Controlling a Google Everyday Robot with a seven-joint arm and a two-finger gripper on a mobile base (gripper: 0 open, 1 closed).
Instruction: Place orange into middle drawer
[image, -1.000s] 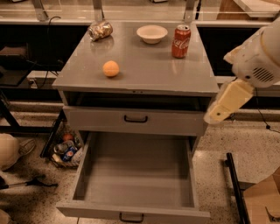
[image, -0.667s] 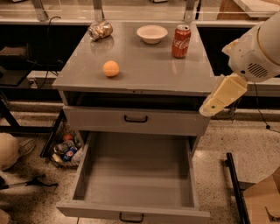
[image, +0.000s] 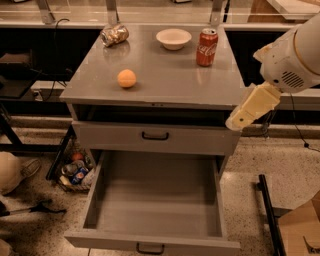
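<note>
The orange (image: 126, 78) sits on the grey tabletop (image: 165, 75), left of centre and near the front. The middle drawer (image: 156, 200) is pulled wide open below, and its bare grey floor holds nothing. Its dark loop handle (image: 150, 248) shows at the bottom edge. My gripper (image: 248, 108) is the cream part hanging off the white arm (image: 295, 55) at the right. It sits just off the table's front right corner, level with the upper drawer front, far right of the orange and holding nothing that I can see.
A white bowl (image: 173, 38), a red soda can (image: 206, 47) and a can on its side are at the back of the tabletop. The closed upper drawer front (image: 155, 136) lies under the top. A bin of clutter (image: 75, 172) sits on the floor at the left, and a cardboard box (image: 300, 232) at the right.
My gripper and arm have risen and shifted a little left, toward the table's front right corner. The orange and drawer have not moved.
</note>
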